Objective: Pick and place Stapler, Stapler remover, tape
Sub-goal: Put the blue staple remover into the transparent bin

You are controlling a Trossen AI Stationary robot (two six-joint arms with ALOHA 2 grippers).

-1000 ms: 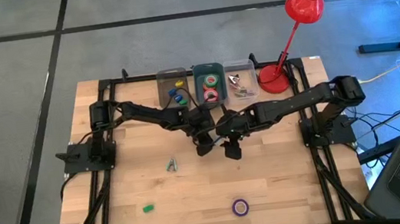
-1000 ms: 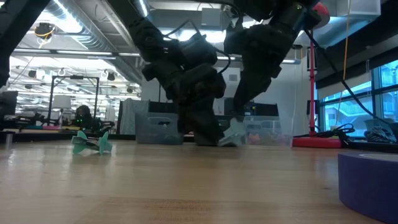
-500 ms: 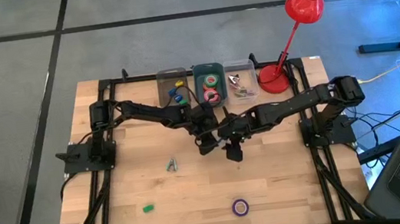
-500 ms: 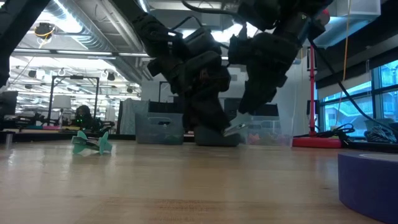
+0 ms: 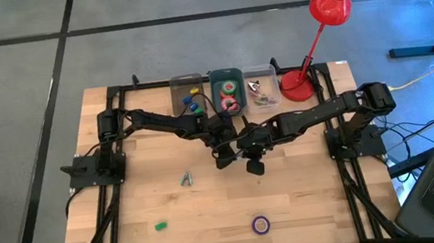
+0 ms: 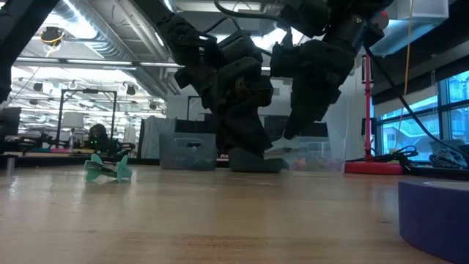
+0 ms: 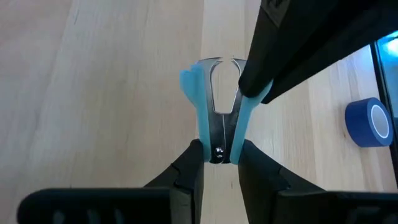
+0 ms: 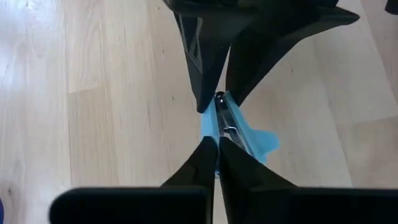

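Both arms meet over the middle of the tabletop (image 5: pixel 312 201), just in front of the three bins (image 5: pixel 229 89) at its far edge. Between them, lifted clear of the wood, is a light-blue staple remover (image 7: pixel 219 118). The left gripper (image 7: pixel 217 157) pinches its hinge end, and the right gripper (image 8: pixel 216 144) has clamped shut on the opposite end, so the remover's long axis runs straight from one gripper to the other. Looks like a handover: neither arm is nearer, both have it. For the right arm to carry it off, the left must let go first. A purple tape roll (image 5: pixel 260 224) waits near the front edge.
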